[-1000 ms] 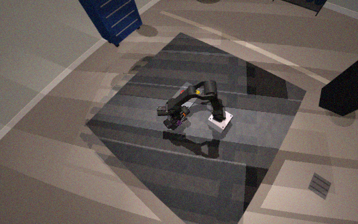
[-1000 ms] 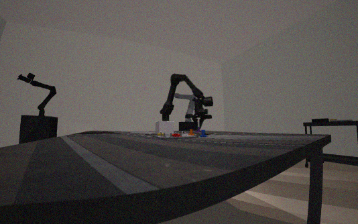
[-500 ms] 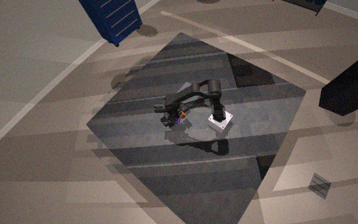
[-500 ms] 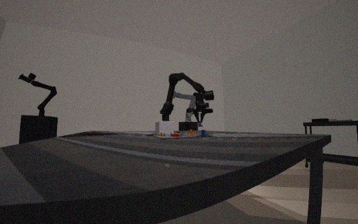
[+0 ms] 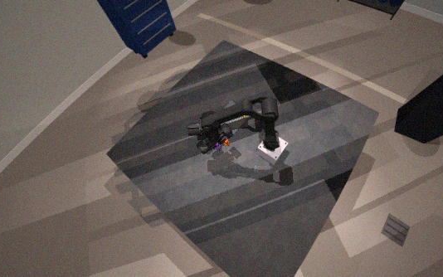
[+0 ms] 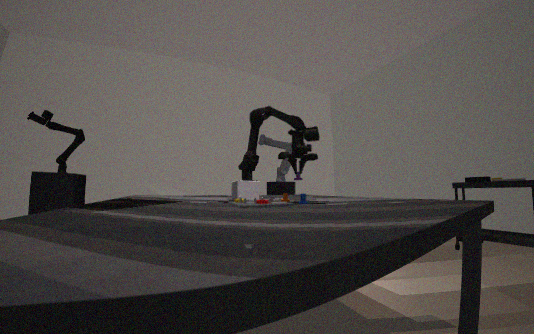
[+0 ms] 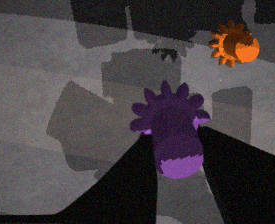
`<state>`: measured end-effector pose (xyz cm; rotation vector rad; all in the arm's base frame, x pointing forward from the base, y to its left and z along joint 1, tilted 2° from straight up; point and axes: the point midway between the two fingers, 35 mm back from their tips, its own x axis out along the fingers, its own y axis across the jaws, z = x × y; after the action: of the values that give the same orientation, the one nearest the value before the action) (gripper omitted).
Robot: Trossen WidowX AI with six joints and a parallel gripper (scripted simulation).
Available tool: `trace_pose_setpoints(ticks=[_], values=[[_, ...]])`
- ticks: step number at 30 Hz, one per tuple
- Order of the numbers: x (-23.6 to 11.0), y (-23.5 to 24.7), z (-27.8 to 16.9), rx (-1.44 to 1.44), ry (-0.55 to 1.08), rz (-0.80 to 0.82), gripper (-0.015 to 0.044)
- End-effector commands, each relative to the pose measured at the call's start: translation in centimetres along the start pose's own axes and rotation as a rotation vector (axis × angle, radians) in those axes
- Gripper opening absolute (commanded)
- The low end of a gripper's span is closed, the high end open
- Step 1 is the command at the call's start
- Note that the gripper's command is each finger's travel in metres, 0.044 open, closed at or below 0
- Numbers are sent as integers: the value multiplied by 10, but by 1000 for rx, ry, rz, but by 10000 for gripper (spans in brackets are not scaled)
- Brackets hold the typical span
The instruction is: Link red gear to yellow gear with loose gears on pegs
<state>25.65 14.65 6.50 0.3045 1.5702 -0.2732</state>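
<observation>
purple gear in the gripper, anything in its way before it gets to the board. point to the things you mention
The purple gear (image 5: 218, 146) (image 6: 298, 176) (image 7: 174, 117) hangs above the table between the gripper's (image 6: 298, 175) (image 7: 179, 145) fingers. Nothing visible blocks it, though the arm hides most of the board from the top. The orange gear (image 5: 226, 143) (image 6: 285, 197) (image 7: 233, 46) stands nearby, lower down.

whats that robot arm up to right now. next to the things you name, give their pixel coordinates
The arm's gripper (image 5: 217, 143) (image 6: 298, 176) (image 7: 174, 140) is shut on a purple gear (image 5: 218, 146) (image 6: 298, 177) (image 7: 170, 107) and holds it up above the table (image 6: 396, 220). An orange gear (image 5: 226, 143) (image 6: 285, 197) (image 7: 228, 45) and a blue one (image 6: 303, 199) stand loose nearby. The red gear (image 6: 262, 201) and the yellow gear (image 6: 237, 201) sit lower, off to one side in the exterior view. The purple gear isn't on a peg, so the job looks unfinished.
</observation>
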Motion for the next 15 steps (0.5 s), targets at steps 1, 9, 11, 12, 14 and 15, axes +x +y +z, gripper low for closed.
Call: trace_pose_setpoints(ticks=[1,9,11,12,14,15], values=[[-13,2,1,-5,-4,8,0],[-36,-1,-1,-7,-2,6,0],[-42,-2,-2,-7,-1,6,0],[-43,-2,-2,-7,-1,6,0],[-44,-2,-2,-7,-1,6,0],[-43,-3,-1,-7,-1,6,0]])
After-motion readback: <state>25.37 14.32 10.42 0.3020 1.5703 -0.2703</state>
